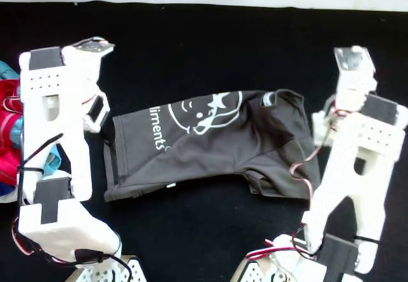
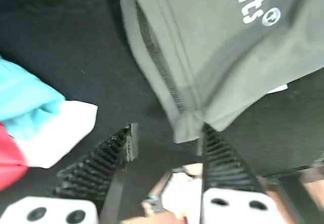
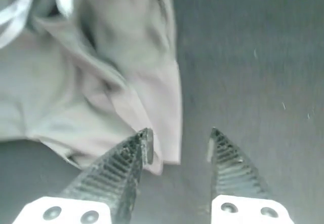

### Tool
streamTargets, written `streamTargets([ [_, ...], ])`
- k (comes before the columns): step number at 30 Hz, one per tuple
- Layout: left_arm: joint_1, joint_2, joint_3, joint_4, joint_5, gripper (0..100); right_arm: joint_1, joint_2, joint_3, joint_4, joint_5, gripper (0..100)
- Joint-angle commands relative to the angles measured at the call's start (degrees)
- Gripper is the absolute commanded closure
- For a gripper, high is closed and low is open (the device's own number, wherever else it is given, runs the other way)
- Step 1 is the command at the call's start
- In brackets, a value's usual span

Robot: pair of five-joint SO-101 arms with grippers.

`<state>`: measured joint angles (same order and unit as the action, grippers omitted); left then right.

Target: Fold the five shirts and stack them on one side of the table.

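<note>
Grey shirt (image 1: 210, 145): partly folded, mid-tabletop (image 1: 210, 46), between the arms.
Left tool (image 2: 169, 128): jaws apart, at shirt's hem corner.
Right tool (image 3: 180, 131): jaws apart, straddling shirt's edge.
Other shirts (image 1: 7, 129): piled beside left arm.

left gripper (image 2: 168, 133): fingers apart, pointing down | right gripper (image 3: 180, 138): fingers apart, pointing down

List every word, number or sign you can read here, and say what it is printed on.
White lettering on the grey shirt: cut off at a fold, no whole word readable.
Circled mark after the lettering: too small to read.
White line drawing on the shirt: a picture, no text.
White tag at the shirt's hem: nothing legible.
No numbers.
</note>
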<state>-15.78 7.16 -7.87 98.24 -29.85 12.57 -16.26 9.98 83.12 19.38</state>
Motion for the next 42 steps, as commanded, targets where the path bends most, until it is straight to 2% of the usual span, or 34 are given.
streamTargets([
  [1, 4.00, 3.21, -1.45, -5.89, 5.80, 100, -9.98, 2.59, -3.21, -3.56, -2.81, 96.6],
  [2, 5.41, 5.49, -1.63, -7.38, 7.38, 98, -12.53, 4.70, -3.21, -5.23, -2.81, 99.8],
  [5, 9.36, 12.44, -2.59, -10.11, 9.67, 99, -17.45, 11.30, -3.65, -10.77, -3.60, 97.8],
  [10, 12.09, 24.57, -7.08, -13.63, 11.96, 99, -19.47, 24.75, -12.62, -14.46, -4.31, 98.1],
  [12, 11.30, 29.41, -10.42, -14.51, 11.60, 99, -18.24, 30.90, -17.27, -14.29, -4.13, 98.1],
  [16, 5.76, 38.81, -20.44, -13.71, 10.37, 99, -11.30, 42.42, -26.51, -14.29, -3.34, 98.1],
  [20, 1.89, 47.96, -34.42, -7.82, 4.92, 99, -4.97, 52.62, -37.93, -14.29, -1.23, 98.1],
  [28, 1.10, 62.90, -65.80, 0.44, 0.26, 99, -3.12, 63.43, -58.86, -10.15, -1.23, 98.1],
  [35, 1.36, 62.20, -76.53, 2.64, 0.70, 99, -4.18, 64.57, -73.54, 4.09, -1.49, 98.1],
  [39, 1.36, 57.89, -76.62, 2.73, 3.34, 99, -9.01, 65.01, -81.71, 11.47, -1.49, 98.1],
  [42, 1.19, 54.02, -73.63, 3.08, 7.30, 99, -13.49, 65.19, -82.59, 12.44, -1.49, 98.1],
])
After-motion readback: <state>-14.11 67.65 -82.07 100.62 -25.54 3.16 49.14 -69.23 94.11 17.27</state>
